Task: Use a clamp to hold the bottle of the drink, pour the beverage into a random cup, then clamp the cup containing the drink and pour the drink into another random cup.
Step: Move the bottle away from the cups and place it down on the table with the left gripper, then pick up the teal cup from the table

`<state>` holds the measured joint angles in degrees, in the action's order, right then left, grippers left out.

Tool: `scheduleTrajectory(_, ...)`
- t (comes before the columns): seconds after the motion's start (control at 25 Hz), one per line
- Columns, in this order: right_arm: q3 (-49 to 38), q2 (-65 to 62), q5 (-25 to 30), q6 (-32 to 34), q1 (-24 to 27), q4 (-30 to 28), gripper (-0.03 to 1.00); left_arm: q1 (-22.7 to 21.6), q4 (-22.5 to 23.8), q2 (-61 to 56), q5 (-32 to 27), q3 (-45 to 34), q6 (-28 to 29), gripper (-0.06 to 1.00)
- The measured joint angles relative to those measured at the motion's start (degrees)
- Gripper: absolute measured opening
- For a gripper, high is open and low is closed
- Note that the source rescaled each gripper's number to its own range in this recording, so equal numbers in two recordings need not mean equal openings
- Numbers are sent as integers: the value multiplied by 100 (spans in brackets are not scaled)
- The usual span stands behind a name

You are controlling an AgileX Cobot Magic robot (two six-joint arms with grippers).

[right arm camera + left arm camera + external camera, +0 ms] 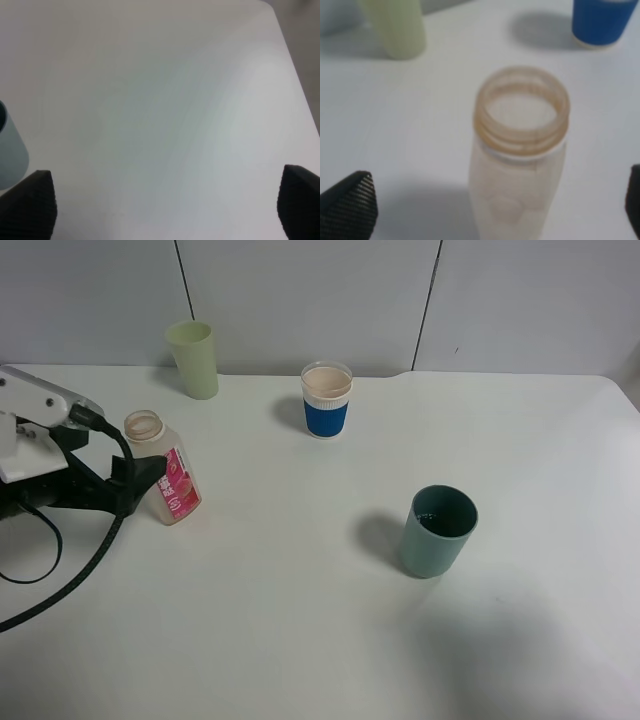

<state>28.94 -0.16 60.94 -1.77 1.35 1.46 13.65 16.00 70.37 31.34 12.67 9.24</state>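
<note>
The bottle of the drink [165, 470] stands upright at the table's left, clear, uncapped, with a pink label and no dark liquid showing inside. My left gripper [148, 480] is open around it. In the left wrist view the bottle [520, 150] stands between the wide-apart fingertips [347, 205] without touching them. The teal cup [437, 530] stands right of centre; its inside is dark, and I cannot tell whether beverage lies in it. At the back middle is the blue-banded white cup [326, 400]. My right gripper [165, 205] is open over bare table, with the teal cup [10, 150] beside one finger.
A pale green tumbler [193, 360] stands at the back left near the wall. The left arm's black cable [70, 570] loops over the table's left front. The white table [300, 620] ends at a grey wall behind.
</note>
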Motion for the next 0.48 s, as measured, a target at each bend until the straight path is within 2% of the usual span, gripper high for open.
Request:
scheduleTrajectory(0.24, 0, 0, 0, 0, 0, 0, 64, 22, -424, -1502, -1306, 22, 0, 100)
scheduleTrajectory(0.48, 0, 0, 0, 0, 0, 0, 64, 22, -470, -2638, -3250, 774, 0, 100)
